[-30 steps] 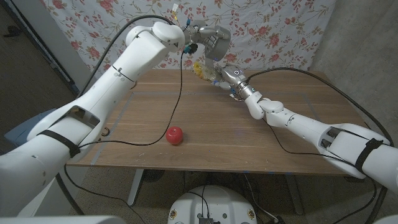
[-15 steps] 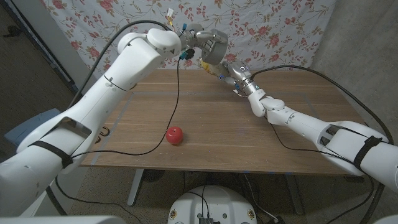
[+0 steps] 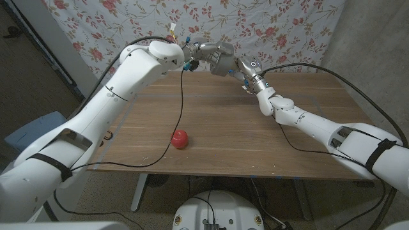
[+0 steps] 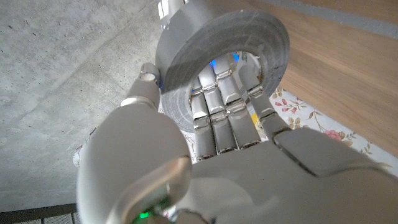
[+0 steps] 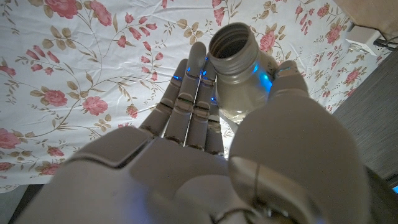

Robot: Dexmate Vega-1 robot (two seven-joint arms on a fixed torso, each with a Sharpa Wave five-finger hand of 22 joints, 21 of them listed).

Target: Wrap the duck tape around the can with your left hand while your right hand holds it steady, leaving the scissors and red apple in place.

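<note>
I have both arms stretched to the far edge of the wooden table (image 3: pixel 255 137), where the two hands meet in front of the flowered cloth (image 3: pixel 275 25) hanging behind it.

My left hand (image 3: pixel 203 51) grips the roll of grey duck tape (image 4: pixel 211 43). From the left wrist view its fingers (image 4: pixel 221 109) run through the roll's hole and the thumb (image 4: pixel 143 90) presses the outer face, so the roll sits firmly on the hand. In the head view the roll (image 3: pixel 219 56) shows edge-on, raised above the back of the table and just beside my right hand (image 3: pixel 246 69).

That right hand holds the thing I take for the can (in the right wrist view it looks more like a clear container (image 5: pixel 239 68) with a threaded open mouth). The fingers (image 5: pixel 186 106) lie along one side and the thumb (image 5: pixel 286 81) along the other, with the mouth standing free above the fingertips. In the head view the container is hidden between the hand and the roll, so I cannot tell whether tape and container touch.

The red apple (image 3: pixel 180 138) lies well apart from both hands, near the table's front edge on the left side, with a black cable (image 3: pixel 181 102) hanging from the left arm down close by it.
</note>
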